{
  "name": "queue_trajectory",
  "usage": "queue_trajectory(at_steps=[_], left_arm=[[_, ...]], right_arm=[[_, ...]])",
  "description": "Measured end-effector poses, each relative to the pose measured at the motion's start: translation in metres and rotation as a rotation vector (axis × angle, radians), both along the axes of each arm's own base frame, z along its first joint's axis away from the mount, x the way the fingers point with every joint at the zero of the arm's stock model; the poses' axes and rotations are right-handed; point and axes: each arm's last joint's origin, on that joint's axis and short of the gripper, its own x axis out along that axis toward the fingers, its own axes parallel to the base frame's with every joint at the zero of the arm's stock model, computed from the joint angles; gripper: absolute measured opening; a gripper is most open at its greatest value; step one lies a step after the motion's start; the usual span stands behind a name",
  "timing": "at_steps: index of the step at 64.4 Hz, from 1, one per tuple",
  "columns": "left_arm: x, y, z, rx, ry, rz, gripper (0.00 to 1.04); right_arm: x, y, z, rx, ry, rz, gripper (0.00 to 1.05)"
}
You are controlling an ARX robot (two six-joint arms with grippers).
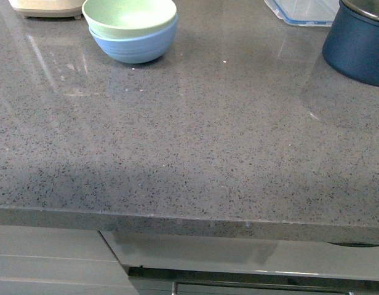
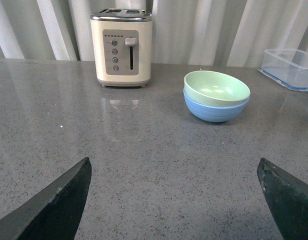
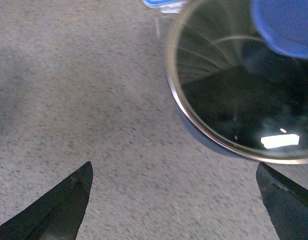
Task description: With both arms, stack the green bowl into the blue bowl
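Both pincers — left gripper [image 2: 174, 200] and right gripper [image 3: 174, 200] — were spread wide and empty, while the pale mint-green matte bowl [image 2: 217, 87] already sat nested in the sky-blue ridged bowl [image 2: 214, 112] beside the cream toaster [image 2: 122, 47] — stacking looked done, so probably nothing left but parking the arms.

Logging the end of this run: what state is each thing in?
green bowl: upright, nested in the blue bowl
blue bowl: upright on the counter
navy pot: lidded
toaster: lever up
left gripper: open, empty
right gripper: open, empty
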Motion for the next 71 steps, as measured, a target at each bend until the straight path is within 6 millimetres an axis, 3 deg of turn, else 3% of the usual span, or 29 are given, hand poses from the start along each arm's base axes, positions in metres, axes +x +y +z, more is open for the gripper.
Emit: queue_trajectory(at_steps=[9,22,47,53,61,71], left_arm=[[0.0,0.0,0.0,0.0,0.0,0.0,0.98],[0.0,0.0,0.0,0.0,0.0,0.0,0.98],[0.0,0.0,0.0,0.0,0.0,0.0,0.98],[0.0,0.0,0.0,0.0,0.0,0.0,0.98],[0.0,0.0,0.0,0.0,0.0,0.0,0.98],[0.0,0.0,0.0,0.0,0.0,0.001,0.98]], right_arm=[[-0.04,-0.032,-0.004,0.006,0.013,-0.085,0.95],[-0.091,-0.046,-0.01,-0.04,0.027,-0.15,0.95],[-0.1,-0.047,-0.01,-0.056,0.014,-0.146,0.94],[-0.103,-0.043,-0.025,-0.074,-0.265,-0.056,0.82],[-0.128,-0.035,-0.043,-0.13,-0.668,-0.004,0.59],[-0.154,-0.036,-0.048,-0.152,-0.804,-0.009,0.32]])
